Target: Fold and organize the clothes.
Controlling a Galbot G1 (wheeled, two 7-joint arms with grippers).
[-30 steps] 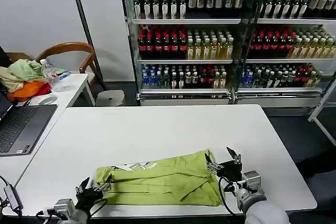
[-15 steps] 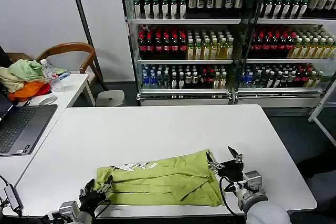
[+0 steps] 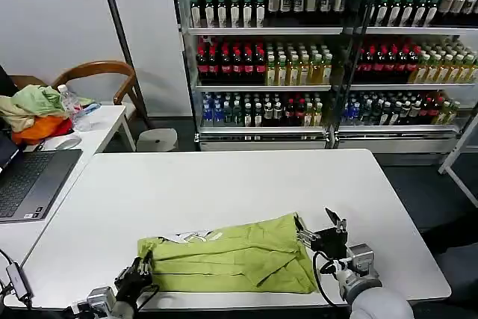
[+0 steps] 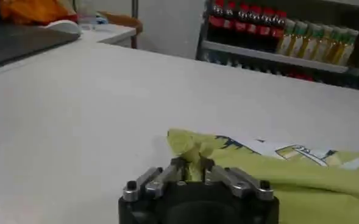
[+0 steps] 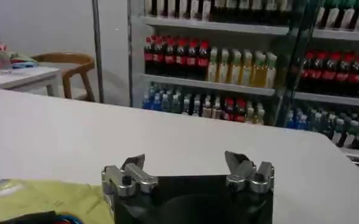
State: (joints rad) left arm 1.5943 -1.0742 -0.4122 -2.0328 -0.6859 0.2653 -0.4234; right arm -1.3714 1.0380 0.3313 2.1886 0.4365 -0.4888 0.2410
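Left gripper (image 4: 191,165): fingers drawn together on a pinched ridge of lime fabric at the left far corner of the T-shirt (image 3: 231,255), the cloth rising in a small peak between the fingertips. In the head view this left gripper (image 3: 139,274) sits at the table's near edge, touching the shirt's left end. A second ago it stood with its fingers spread, just short of the cloth; it has since come in and closed (the one clear change across the interval).

Right gripper (image 5: 188,167): fingers spread wide, nothing between them. In the head view it (image 3: 320,231) hovers at the shirt's right edge, just beside the cloth, and has barely shifted over the same second.

T-shirt: lime yellow-green, lying crumpled and partly doubled over on the white table (image 3: 224,184), near the front edge, between the two grippers. White printed graphic (image 4: 289,151) face up toward the left end. Its outline has hardly altered.

Surroundings: side desk at left bearing a laptop (image 3: 26,181) and a heap of pale green, beige and orange garments (image 3: 33,112); wooden chair (image 3: 97,80) behind it; drinks coolers (image 3: 321,50) along the back.

Assessment: the left corner now appears secured, the right one not yet. A leftward drag by the left gripper probably comes next, before any lift or fold can spread the shirt evenly.
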